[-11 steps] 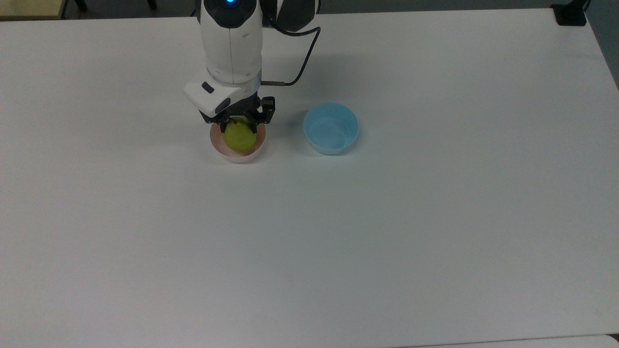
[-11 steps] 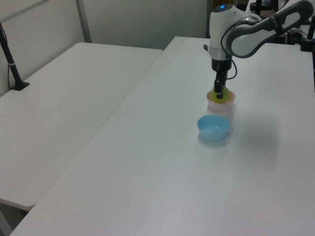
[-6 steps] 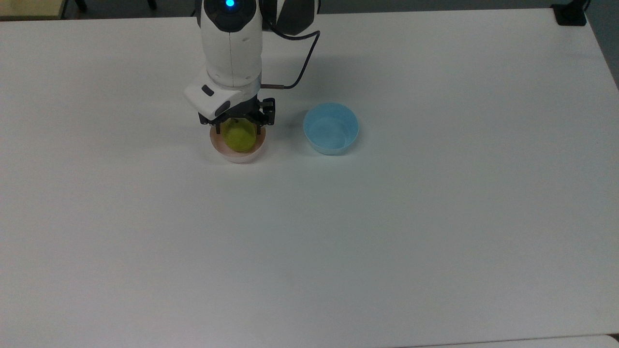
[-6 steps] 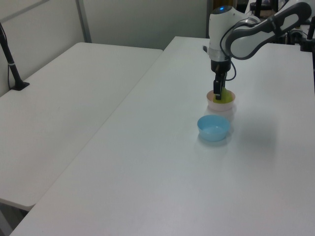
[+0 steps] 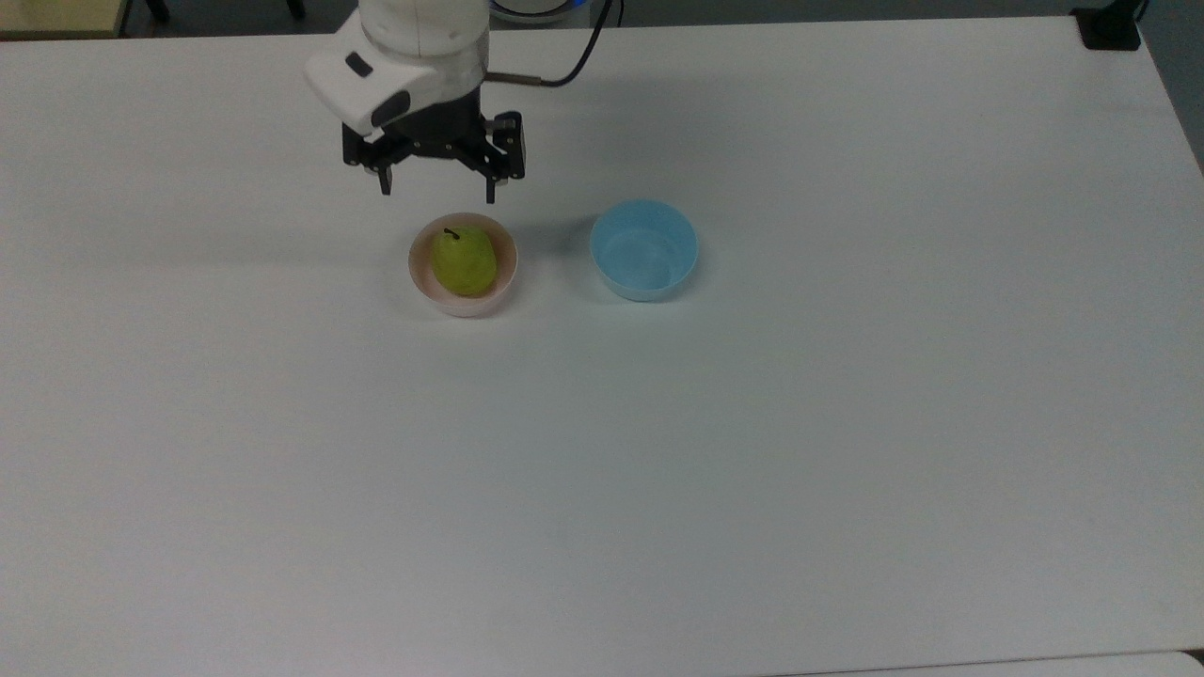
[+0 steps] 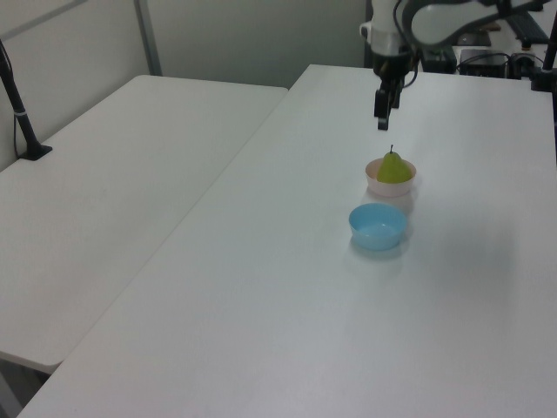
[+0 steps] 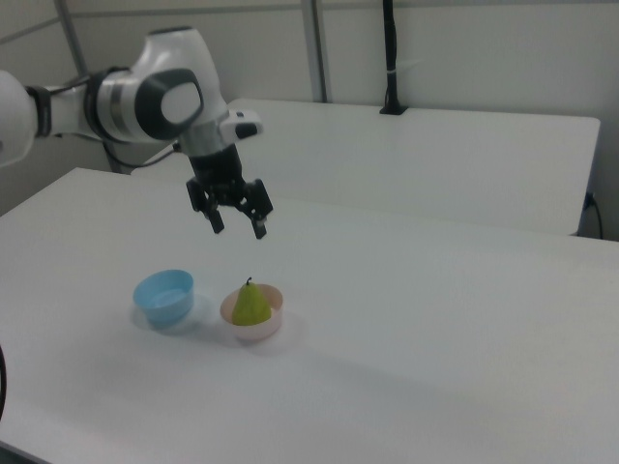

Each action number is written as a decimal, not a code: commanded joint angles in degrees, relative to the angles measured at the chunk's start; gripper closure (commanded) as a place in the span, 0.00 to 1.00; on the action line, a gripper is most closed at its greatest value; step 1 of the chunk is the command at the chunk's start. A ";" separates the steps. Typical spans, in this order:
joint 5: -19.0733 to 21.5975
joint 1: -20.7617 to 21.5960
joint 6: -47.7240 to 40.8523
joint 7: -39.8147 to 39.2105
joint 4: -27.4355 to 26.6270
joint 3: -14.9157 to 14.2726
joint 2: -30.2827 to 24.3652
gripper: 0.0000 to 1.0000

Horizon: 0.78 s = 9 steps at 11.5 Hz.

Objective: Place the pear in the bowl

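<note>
Yellow-green pear (image 5: 464, 262) stands upright in the pink bowl (image 5: 501, 288), stem up; gripper (image 5: 437, 193) above, jaws wide, empty.

A lab: bare white tables (image 7: 464, 290), a robot arm (image 7: 145, 101).

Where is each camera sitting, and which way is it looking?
Top view: high above, looking down at the table; the tool and wrist show.
Left view: off one table end, looking along it; the blue bowl is nearest, the tool hangs beyond.
Right view: opposite side, lower; the arm's elbow and tool show.
All share the pear in the pink bowl.
</note>
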 commanded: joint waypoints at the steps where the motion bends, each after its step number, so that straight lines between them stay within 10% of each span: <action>1: 0.75 0.66 -6.09 1.14 0.35 0.11 -6.23 0.00; 9: 5.06 1.28 -16.74 0.18 7.38 -0.50 -8.89 0.00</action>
